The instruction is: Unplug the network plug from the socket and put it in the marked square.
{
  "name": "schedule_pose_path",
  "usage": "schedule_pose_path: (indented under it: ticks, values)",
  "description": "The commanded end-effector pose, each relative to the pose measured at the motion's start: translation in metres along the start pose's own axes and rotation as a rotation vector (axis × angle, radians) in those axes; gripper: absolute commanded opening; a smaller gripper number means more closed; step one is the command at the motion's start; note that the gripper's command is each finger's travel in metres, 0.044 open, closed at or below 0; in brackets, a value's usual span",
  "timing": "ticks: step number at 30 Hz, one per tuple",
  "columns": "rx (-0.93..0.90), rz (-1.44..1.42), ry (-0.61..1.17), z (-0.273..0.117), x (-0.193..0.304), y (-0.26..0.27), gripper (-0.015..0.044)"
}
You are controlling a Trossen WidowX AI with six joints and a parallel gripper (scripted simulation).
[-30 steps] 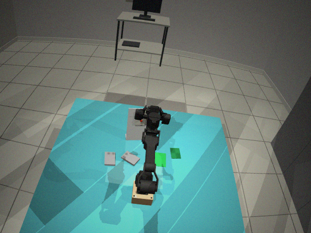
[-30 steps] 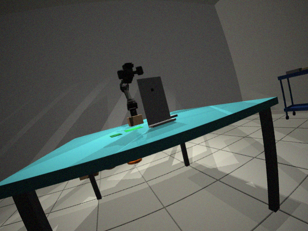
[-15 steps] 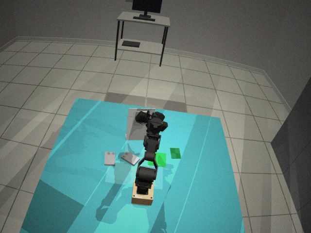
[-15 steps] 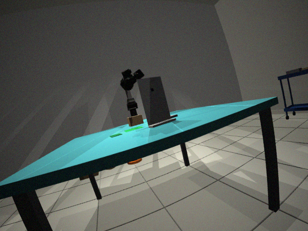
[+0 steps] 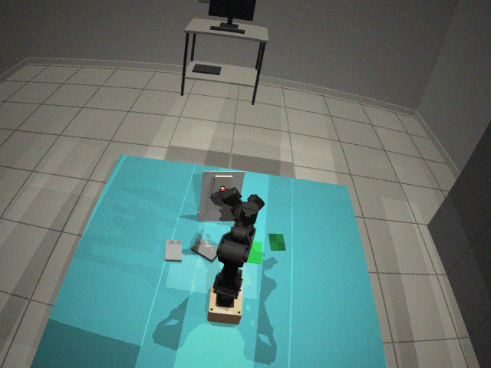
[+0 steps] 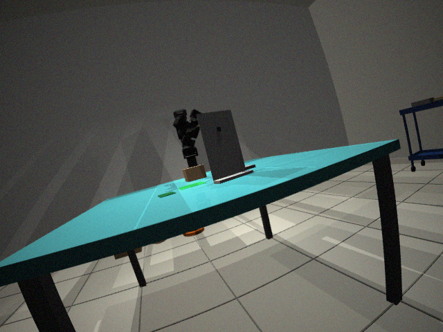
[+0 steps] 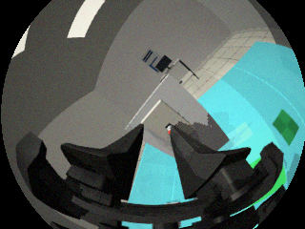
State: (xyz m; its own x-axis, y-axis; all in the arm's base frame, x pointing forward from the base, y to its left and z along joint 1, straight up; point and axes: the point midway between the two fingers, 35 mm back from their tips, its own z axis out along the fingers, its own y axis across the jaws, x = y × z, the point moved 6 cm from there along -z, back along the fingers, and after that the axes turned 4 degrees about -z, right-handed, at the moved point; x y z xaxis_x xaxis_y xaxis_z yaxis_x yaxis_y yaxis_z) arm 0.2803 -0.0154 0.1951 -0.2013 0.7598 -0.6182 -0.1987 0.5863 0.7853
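Fingers are sitting partway spread, not wide and not pressed together, with a clear gap between them in the wrist view. As far as I can judge they aren't pinching anything yet. The plug [image 5: 222, 189] is in its socket high on the panel [image 5: 209, 205], red tab on top, and the tips are right up at it on the arm's side of the panel. In the wrist view that red speck [image 7: 170, 129] shows just past the tips, roughly in line with the gap.

So my read is we're at the unlock step: lined up on the plug, tab not clearly pushed down, nothing pulled out.

Next move calls for getting the tab pressed down and a proper hold on the plug body, then backing straight away from the panel's face. Any sideways drift would probably jam it.

After that it's down to the worktop [image 5: 324, 257]. There are two green patches out in front of the panel, a bright one [image 5: 255, 253] mostly under the arm and a darker one [image 5: 276, 241] beside it, and I can't tell which is the target
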Motion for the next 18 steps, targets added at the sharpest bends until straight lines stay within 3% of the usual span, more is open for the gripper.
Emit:
schedule_pose_path:
  ticks: [1,13,18]
  values:
    - [-0.021,0.156,0.046,-0.008,0.013,-0.014,0.0156]
    - [-0.043,0.569,0.169,-0.038,0.045,-0.038,0.0156]
    - [-0.043,0.592,0.176,-0.04,0.047,-0.039,0.0156]
